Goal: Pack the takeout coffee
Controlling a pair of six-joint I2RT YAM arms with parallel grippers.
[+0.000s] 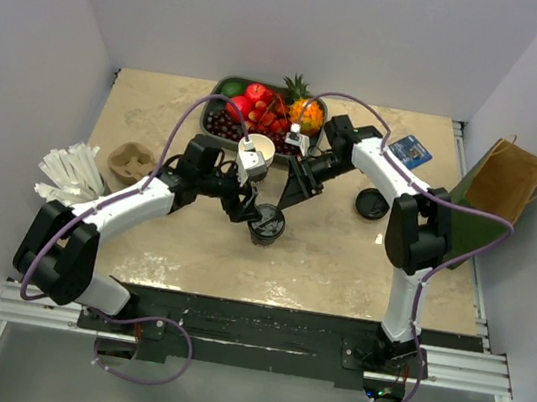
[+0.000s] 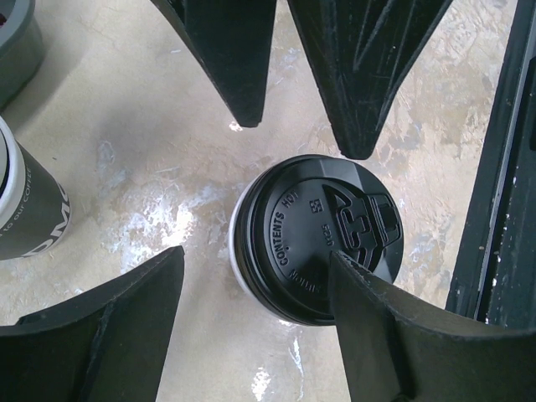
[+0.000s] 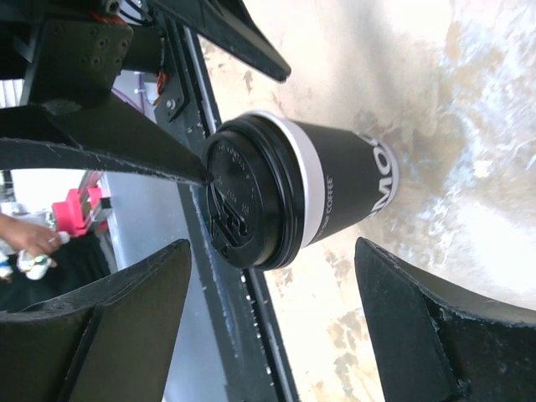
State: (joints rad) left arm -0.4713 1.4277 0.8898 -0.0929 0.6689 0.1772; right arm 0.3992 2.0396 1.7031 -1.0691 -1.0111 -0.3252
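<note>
1. The takeout coffee [image 1: 267, 223] is a dark paper cup with white lettering down the side and a white band at the rim. Its round black plastic lid is embossed "CONTENTS HOT". It stands upright on the beige marbled tabletop [image 1: 340, 262], roughly mid-table, nearer the arm bases than the heap of fruit [image 1: 262, 107].
2. The left gripper [image 2: 255, 255] has its jaws spread wide either side of the cup. One fingertip overlaps the lid's edge in its wrist view, but I can't tell whether it touches. The right gripper [image 3: 274, 243] is spread wide too, pointing at the cup from the opposite side and holding nothing.
3. For room, there's bare table right of the cup and in front of it.
   - A loose black plastic lid [image 1: 371, 204] lies well apart to the right.
   - A brown paper bag [image 1: 504, 181] stands at the right edge.
   - An open dark cup with a white inside [image 1: 256, 149] sits just behind the left arm.
   - A brown cardboard cup carrier [image 1: 131, 162] is off to the left.
4. Textures: the lid is glossy, the fingers are matte black and taper to points, and the tabletop has shiny glare patches.
</note>
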